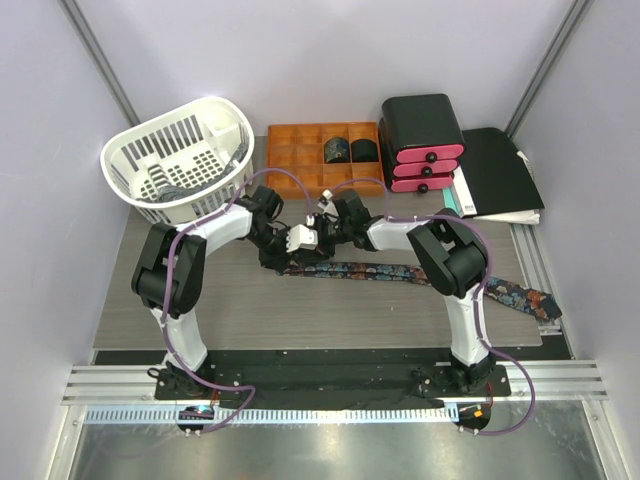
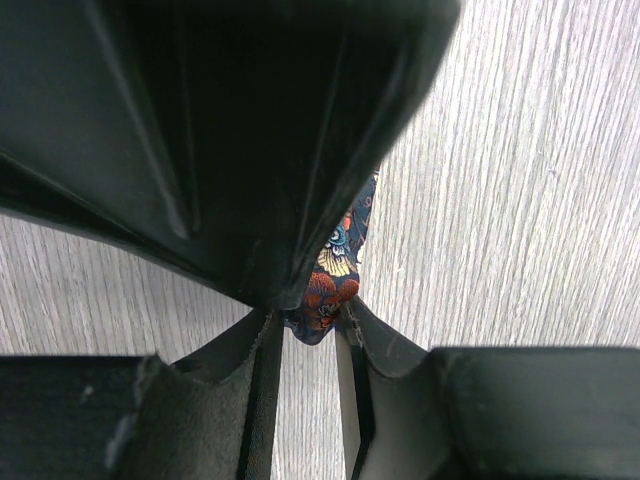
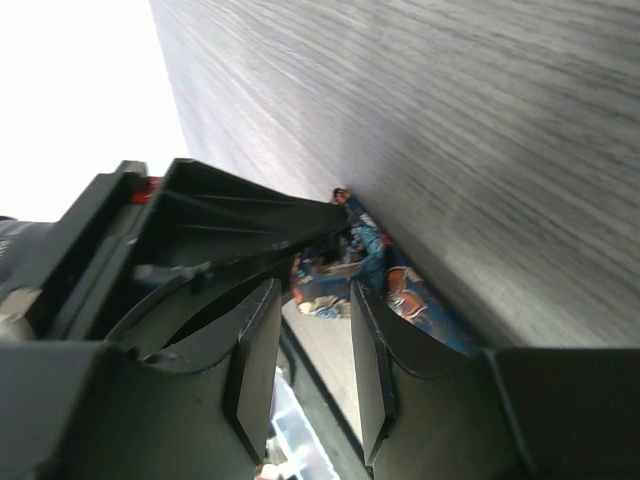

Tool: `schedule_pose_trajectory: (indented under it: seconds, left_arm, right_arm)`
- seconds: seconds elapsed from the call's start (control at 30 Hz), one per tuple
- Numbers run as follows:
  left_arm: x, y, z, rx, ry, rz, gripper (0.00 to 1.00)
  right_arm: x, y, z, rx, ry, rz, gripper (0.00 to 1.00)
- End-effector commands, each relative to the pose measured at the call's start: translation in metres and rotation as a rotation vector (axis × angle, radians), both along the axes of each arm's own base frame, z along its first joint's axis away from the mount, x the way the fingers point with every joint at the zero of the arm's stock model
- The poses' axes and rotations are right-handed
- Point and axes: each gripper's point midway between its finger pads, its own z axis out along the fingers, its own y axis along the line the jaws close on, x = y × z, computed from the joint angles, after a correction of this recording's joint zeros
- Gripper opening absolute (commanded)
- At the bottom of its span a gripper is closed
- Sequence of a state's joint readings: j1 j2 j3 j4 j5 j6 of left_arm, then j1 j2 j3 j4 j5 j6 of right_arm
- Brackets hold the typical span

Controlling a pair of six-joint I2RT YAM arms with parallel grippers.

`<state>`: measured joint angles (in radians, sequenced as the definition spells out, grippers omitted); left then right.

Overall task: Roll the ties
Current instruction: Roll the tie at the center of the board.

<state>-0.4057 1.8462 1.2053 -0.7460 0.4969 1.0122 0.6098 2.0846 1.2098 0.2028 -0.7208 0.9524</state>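
Note:
A long dark tie with a multicoloured print lies across the table, its wide end at the right edge. Both grippers meet over its left end. My left gripper holds the tie's end: in the left wrist view the tie's end sits pinched between the tips of my left gripper. My right gripper is right beside it. In the right wrist view my right gripper has its jaws apart, with bunched tie just past the tips. Two rolled ties sit in a tray.
An orange compartment tray stands at the back centre. A white laundry basket stands at the back left. A black box with pink drawers and a black folder are at the back right.

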Motion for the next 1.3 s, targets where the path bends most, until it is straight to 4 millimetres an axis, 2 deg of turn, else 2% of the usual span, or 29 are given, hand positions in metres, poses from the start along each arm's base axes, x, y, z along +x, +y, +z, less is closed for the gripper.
schedule_pose_trajectory:
  seconds: [0.0, 0.1, 0.2, 0.27, 0.5, 0.6, 0.63, 0.77, 0.8, 0.9, 0.93, 1.07, 1.1, 1.13, 1.27]
  left_arm:
    - [-0.005, 0.008, -0.012, 0.054, 0.025, -0.018, 0.28]
    - [-0.006, 0.008, -0.012, 0.053, 0.026, -0.021, 0.28]
    - [-0.006, 0.009, -0.013, 0.056, 0.027, -0.020, 0.29]
    - [-0.006, 0.009, -0.014, 0.060, 0.027, -0.019, 0.29]
    - [-0.006, 0.011, -0.015, 0.066, 0.023, -0.017, 0.32]
    - [-0.003, 0.010, -0.011, 0.058, 0.019, -0.005, 0.38]
    - [-0.003, 0.008, -0.009, 0.039, 0.022, 0.001, 0.46]
    - [0.006, 0.005, 0.011, -0.065, -0.001, 0.051, 0.62]
    - [0.011, 0.002, 0.020, -0.090, -0.038, 0.054, 0.64]
    - [0.010, 0.003, 0.022, -0.114, -0.070, 0.060, 0.70]
    - [0.010, 0.002, 0.022, -0.117, -0.072, 0.057, 0.72]
    - [0.006, -0.001, 0.015, -0.112, -0.039, 0.071, 0.73]
    - [0.005, -0.003, 0.013, -0.101, -0.030, 0.068, 0.73]
    - [0.005, -0.004, 0.012, -0.094, -0.031, 0.068, 0.72]
    - [0.006, -0.005, 0.006, -0.058, -0.033, 0.069, 0.69]
  right_arm:
    - [0.002, 0.003, -0.008, -0.066, -0.064, 0.039, 0.40]
    - [0.001, 0.001, -0.015, -0.092, -0.066, 0.051, 0.40]
    - [0.001, 0.001, -0.018, -0.105, -0.072, 0.058, 0.30]
    - [0.001, -0.002, -0.016, -0.112, -0.071, 0.057, 0.19]
    - [0.003, -0.011, -0.009, -0.118, -0.078, 0.050, 0.01]
    - [0.000, -0.016, -0.015, -0.143, -0.070, 0.060, 0.01]
    - [0.000, -0.018, -0.019, -0.151, -0.073, 0.065, 0.01]
    - [-0.003, -0.021, -0.034, -0.170, -0.067, 0.076, 0.01]
    - [-0.004, -0.022, -0.038, -0.175, -0.060, 0.075, 0.01]
    - [-0.011, -0.027, -0.048, -0.189, -0.045, 0.075, 0.01]
    - [-0.007, -0.026, -0.046, -0.177, -0.069, 0.070, 0.01]
    - [-0.002, -0.028, -0.046, -0.169, -0.128, 0.044, 0.01]
    - [-0.002, -0.032, -0.052, -0.183, -0.126, 0.028, 0.01]
    - [0.000, -0.029, -0.049, -0.165, -0.155, 0.024, 0.01]
    - [0.001, -0.029, -0.058, -0.157, -0.188, 0.016, 0.01]
